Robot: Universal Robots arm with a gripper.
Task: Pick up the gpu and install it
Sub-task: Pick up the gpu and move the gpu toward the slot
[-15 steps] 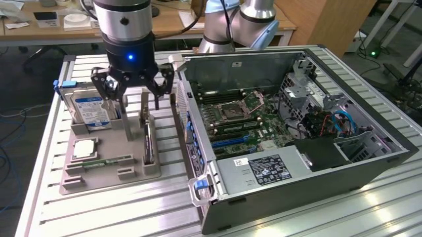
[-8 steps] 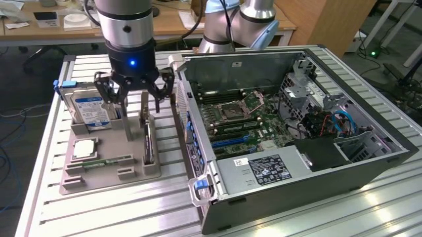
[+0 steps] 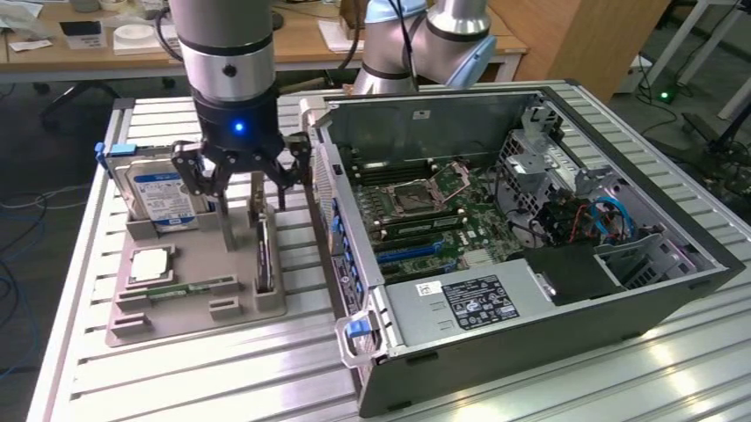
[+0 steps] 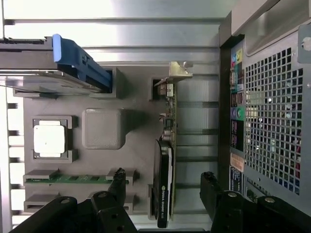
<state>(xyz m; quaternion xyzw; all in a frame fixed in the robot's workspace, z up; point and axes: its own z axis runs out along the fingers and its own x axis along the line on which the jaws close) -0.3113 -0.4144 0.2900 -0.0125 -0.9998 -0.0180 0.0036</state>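
Note:
The gpu [image 4: 169,121] stands on its long edge in a slot of the grey holder tray [image 4: 102,128]. It is a green board with a black cooler and a silver end bracket. My gripper [image 4: 164,184] is open above it, with one black finger [image 4: 118,180] on each side of the card and neither touching it. In the exterior view the gripper [image 3: 243,189] hangs over the tray [image 3: 235,308], just above the gpu [image 3: 264,255].
The tray also holds a hard drive [image 3: 164,198] in a blue caddy, a processor chip [image 3: 153,262] and a RAM stick [image 3: 188,288]. The open computer case [image 3: 528,220] lies close beside the tray, its perforated rear panel [image 4: 272,121] next to the gpu.

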